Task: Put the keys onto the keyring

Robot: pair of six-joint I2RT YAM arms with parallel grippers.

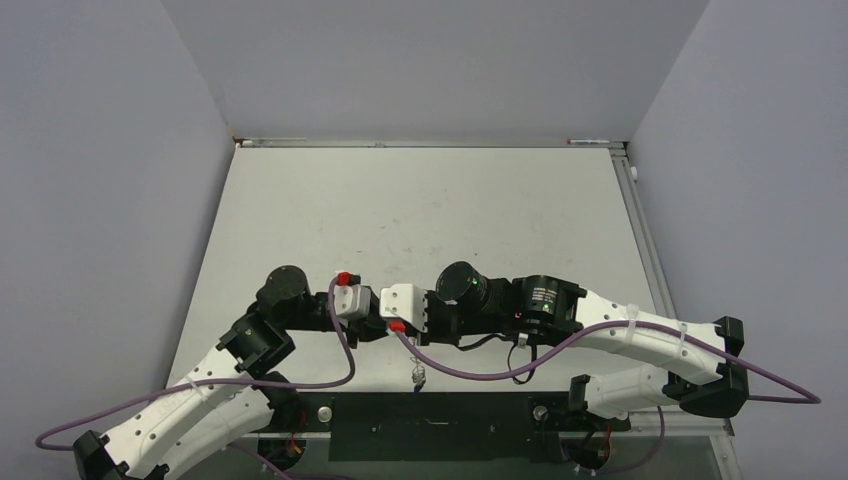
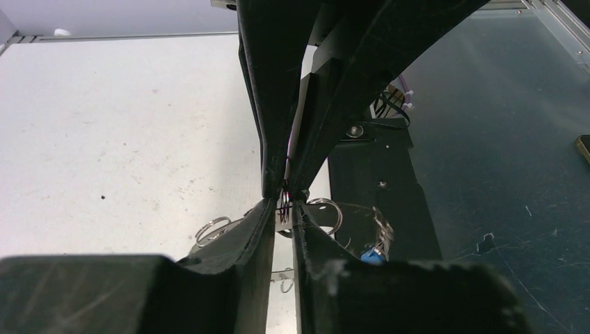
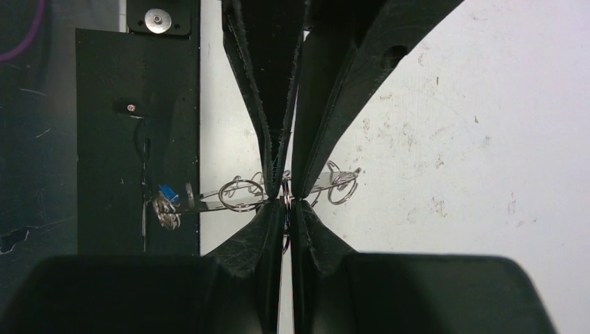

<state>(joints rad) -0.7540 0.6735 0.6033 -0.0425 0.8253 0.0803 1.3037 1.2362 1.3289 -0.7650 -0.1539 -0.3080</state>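
The keyring hangs between my two grippers, well above the table, near its near edge. In the right wrist view its flat grey ring (image 3: 240, 206) shows edge-on, rimmed with wire loops (image 3: 343, 186), with the blue tag (image 3: 167, 193) at its left end. In the top view a bit of it dangles (image 1: 418, 377). My left gripper (image 2: 284, 209) and right gripper (image 3: 286, 203) meet tip to tip, both shut on one thin wire loop (image 2: 284, 203) of the keyring. In the top view they meet near the left gripper (image 1: 375, 316) and right gripper (image 1: 393, 318). The key is not in view.
A black plate (image 1: 430, 425) runs along the table's near edge under the hanging keyring. Purple cables (image 1: 470, 372) loop from both wrists. The white tabletop (image 1: 420, 210) stretches away behind the arms, with grey walls on three sides.
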